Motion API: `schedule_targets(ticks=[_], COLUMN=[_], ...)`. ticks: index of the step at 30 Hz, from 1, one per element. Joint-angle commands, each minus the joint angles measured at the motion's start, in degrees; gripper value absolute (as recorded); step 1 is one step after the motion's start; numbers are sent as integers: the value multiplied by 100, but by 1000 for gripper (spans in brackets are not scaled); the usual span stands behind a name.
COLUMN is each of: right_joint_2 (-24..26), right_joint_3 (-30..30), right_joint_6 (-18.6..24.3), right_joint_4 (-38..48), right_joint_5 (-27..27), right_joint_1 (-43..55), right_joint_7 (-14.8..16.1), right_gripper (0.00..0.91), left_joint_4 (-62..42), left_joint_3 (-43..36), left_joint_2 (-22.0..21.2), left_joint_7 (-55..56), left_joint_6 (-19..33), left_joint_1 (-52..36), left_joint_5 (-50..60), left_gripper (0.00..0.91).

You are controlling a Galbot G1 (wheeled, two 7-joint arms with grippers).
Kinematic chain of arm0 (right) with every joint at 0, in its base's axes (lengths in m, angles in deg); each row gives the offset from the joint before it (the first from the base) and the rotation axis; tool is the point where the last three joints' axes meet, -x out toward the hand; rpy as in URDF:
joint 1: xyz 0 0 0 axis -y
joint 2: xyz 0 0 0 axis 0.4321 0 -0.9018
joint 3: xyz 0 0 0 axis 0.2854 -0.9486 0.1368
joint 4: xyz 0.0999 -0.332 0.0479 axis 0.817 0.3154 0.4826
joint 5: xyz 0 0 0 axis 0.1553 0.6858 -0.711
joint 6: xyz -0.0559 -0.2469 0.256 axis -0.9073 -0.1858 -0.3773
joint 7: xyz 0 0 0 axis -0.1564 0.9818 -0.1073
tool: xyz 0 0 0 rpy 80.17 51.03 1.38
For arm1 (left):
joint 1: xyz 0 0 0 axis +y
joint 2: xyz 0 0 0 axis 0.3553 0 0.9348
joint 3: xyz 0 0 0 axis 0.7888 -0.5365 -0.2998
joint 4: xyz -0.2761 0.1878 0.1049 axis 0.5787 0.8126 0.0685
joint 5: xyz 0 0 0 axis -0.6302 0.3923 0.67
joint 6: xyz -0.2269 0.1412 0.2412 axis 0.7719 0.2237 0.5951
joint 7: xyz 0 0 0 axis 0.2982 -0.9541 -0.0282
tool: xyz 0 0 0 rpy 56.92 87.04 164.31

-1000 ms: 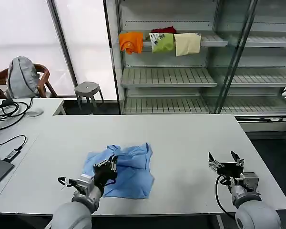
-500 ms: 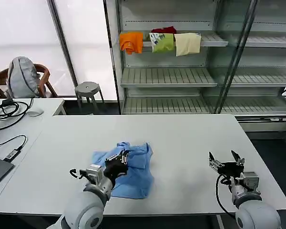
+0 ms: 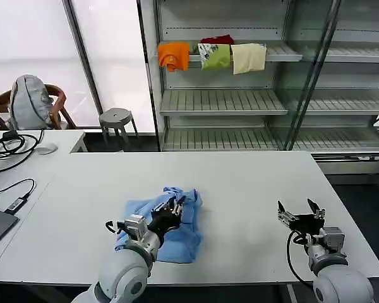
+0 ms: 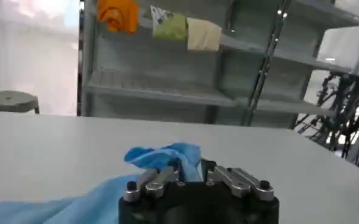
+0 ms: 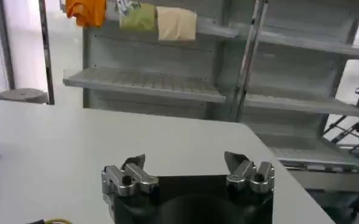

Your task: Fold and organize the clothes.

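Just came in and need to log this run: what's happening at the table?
The left hand is shut on a pinch of the blue T-shirt, pulling its edge across the bunched cloth on the white table. The right hand waits open near the table's right edge, holding nothing. The fold isn't finished.

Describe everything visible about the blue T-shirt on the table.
The blue T-shirt is light sky-blue soft fabric, bunched and partly folded, lying on the white table toward its near edge. The left claw is shut on a raised fold of it. The right claw, open, is well apart from it.
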Motion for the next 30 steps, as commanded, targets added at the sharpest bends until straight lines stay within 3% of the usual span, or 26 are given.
schedule_targets(ticks=[1, 8, 13, 19, 30], right_joint_2=[-51, -44, -57, -77, -8], right_joint_3=[-53, -97, -147, -231, -224], right_joint_6=[0, 5, 48, 52, 46], right_joint_4=[1, 118, 166, 171, 97], right_joint_5=[21, 10, -11, 4, 32], right_joint_1=[36, 194, 319, 396, 275], right_joint_7=[2, 59, 95, 88, 80], right_gripper=[907, 907, 907, 907, 907], left_joint_4=[418, 1000, 631, 348, -300], left_joint_3=[106, 1133, 1794, 1956, 1601], left_joint_2=[-48, 737, 1214, 981, 714], left_joint_7=[-321, -521, -121, 369, 507], left_joint_6=[515, 573, 126, -22, -26], left_joint_1=[8, 262, 1083, 1958, 1604], left_joint_5=[-97, -46, 677, 683, 559], left_gripper=[907, 907, 907, 907, 907])
